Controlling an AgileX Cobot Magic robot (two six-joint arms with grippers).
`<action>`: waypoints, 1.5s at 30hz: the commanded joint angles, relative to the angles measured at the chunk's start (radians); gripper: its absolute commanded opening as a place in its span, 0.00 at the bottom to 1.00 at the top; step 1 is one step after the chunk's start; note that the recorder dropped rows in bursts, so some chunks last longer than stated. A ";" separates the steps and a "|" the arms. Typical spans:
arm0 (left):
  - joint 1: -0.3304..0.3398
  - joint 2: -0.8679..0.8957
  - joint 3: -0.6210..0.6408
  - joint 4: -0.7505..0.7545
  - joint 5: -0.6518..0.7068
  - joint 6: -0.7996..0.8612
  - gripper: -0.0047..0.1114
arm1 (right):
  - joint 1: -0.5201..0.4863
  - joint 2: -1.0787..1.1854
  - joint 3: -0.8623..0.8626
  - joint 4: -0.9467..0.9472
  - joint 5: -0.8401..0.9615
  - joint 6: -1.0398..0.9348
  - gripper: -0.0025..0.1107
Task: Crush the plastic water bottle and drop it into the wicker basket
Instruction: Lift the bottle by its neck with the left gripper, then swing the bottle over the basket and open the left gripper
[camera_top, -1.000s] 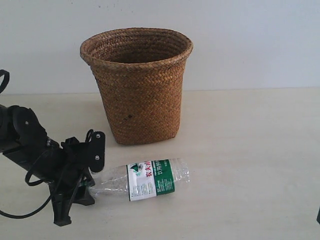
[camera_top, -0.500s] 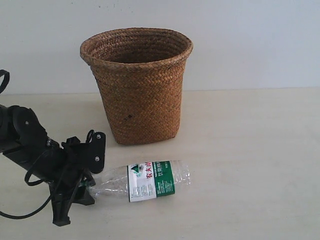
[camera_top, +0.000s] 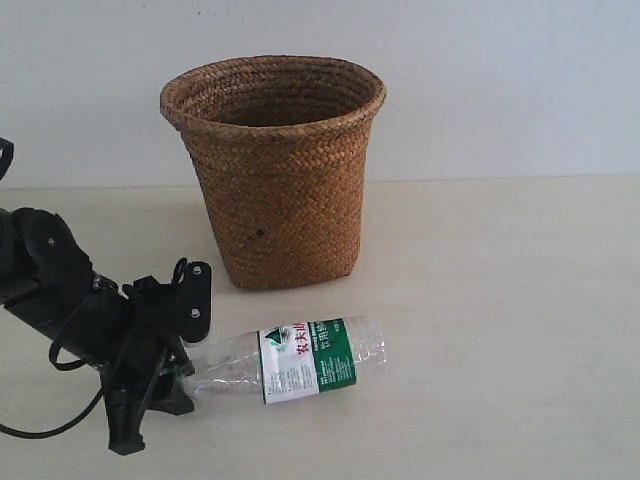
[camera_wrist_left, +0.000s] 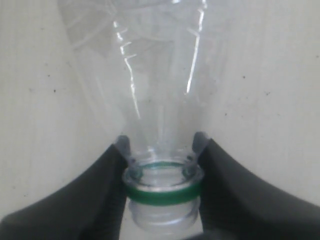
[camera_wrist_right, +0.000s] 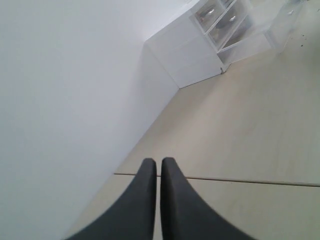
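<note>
Clear plastic water bottle (camera_top: 300, 360) lying on its side on pale table (camera_top: 500, 300), just near of wicker basket (camera_top: 280, 200), L gripper (camera_wrist_left: 161, 150) clamped on bottle neck, R gripper (camera_wrist_right: 160, 164) fingers pressed together

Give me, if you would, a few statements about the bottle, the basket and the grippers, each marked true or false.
1. The plastic water bottle lies on its side on the table: true.
2. The wicker basket stands upright: true.
3. The bottle is inside the basket: false; it lies in front of it.
4. The left gripper is shut on the bottle's neck: true.
5. Both grippers hold the bottle: false; the right gripper is shut on nothing.
</note>
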 joint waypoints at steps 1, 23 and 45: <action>-0.011 -0.142 -0.008 -0.003 0.069 0.002 0.08 | -0.007 -0.007 0.004 -0.008 0.007 -0.003 0.02; -0.024 -0.463 -0.019 -0.121 0.455 -0.110 0.08 | -0.007 -0.007 0.004 -0.008 0.004 -0.005 0.02; 0.016 -0.385 -0.585 0.310 0.085 -0.958 0.96 | -0.007 -0.007 0.004 -0.008 0.002 -0.005 0.02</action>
